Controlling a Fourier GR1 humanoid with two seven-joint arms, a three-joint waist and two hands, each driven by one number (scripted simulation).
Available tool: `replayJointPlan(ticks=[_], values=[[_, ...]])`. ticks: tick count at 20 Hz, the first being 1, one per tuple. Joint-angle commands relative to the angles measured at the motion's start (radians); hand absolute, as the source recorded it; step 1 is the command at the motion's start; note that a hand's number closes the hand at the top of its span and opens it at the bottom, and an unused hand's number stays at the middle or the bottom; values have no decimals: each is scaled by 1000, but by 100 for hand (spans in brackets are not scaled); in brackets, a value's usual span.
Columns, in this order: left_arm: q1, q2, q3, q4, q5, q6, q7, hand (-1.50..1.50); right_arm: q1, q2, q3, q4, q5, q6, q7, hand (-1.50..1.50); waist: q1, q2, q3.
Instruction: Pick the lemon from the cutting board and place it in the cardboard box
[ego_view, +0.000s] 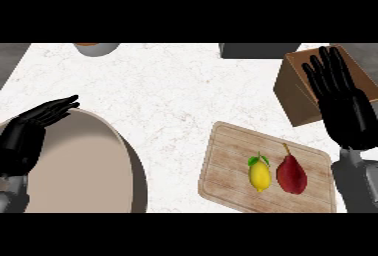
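The right robot hand (341, 102) hovers spread flat above the cardboard box (299, 95); the lemon (259, 176) lies on the cutting board (229, 165), long axis pointing away, nearer this hand than the open left robot hand (33, 131).

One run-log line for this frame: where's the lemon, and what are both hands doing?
phase: pre-grasp | yellow lemon: on wooden cutting board, beside red pear | brown cardboard box: no lemon | right hand: open, over box | left hand: open, resting
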Motion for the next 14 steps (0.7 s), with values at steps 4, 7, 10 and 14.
replayJointPlan(ticks=[4,7,10,14], values=[[-27,56,-46,-1,-76,-49,-28,0,59,-182,-41,-252,193,-129,108,-150,-65,-24,17],[-17,82,-78,-23,-71,-87,-13,0,121,-430,-45,-194,421,-74,167,-150,-119,-22,5],[-32,54,-152,-60,-110,-95,-8,0,272,-393,-81,-318,447,-136,159,-150,-75,-17,21],[-70,28,-161,19,-126,-121,-44,0,367,-413,-6,-440,617,-132,74,-150,-43,-7,20]])
